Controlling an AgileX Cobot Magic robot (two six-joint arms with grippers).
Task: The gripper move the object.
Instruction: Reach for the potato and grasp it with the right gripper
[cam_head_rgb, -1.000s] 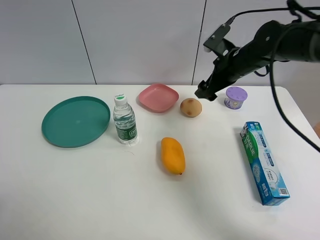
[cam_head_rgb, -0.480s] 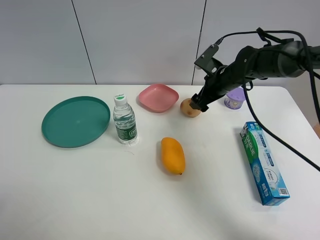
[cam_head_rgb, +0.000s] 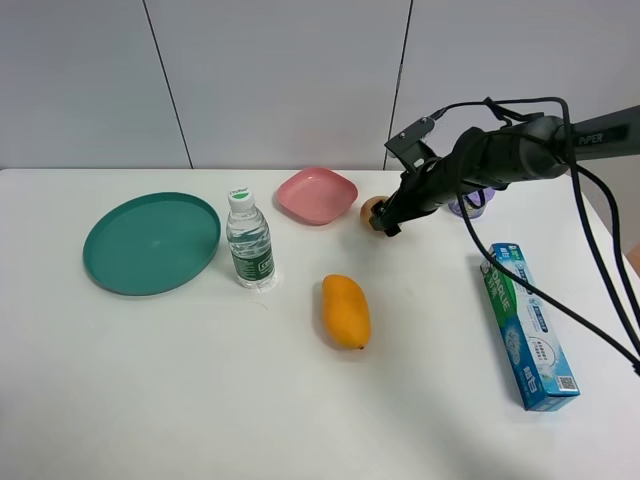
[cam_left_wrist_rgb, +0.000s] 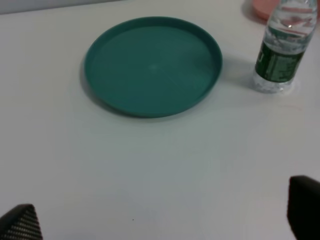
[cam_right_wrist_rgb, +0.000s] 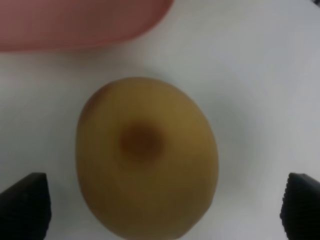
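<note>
1. Reaching is the step in hand, as we judge it: our right gripper (cam_head_rgb: 384, 222) hangs low over the object (cam_head_rgb: 371, 208). The object lies on the tabletop (cam_head_rgb: 200, 400) at the far side, just right of the pink dish (cam_head_rgb: 317, 194) and left of the purple cup (cam_head_rgb: 468, 210).
2. In the right wrist view we see its fingers (cam_right_wrist_rgb: 25, 206) spread wide, one on each side of the object. Bare tabletop shows between each tip and the skin, so nothing is gripped.
3. Our left gripper (cam_left_wrist_rgb: 162, 215) stands open as well, over bare tabletop near the teal plate (cam_left_wrist_rgb: 152, 65), holding nothing.
4. Next, we judge, the right fingers need to settle around the widest part of the object and close gently. It is round and could roll away toward the dish.
</note>
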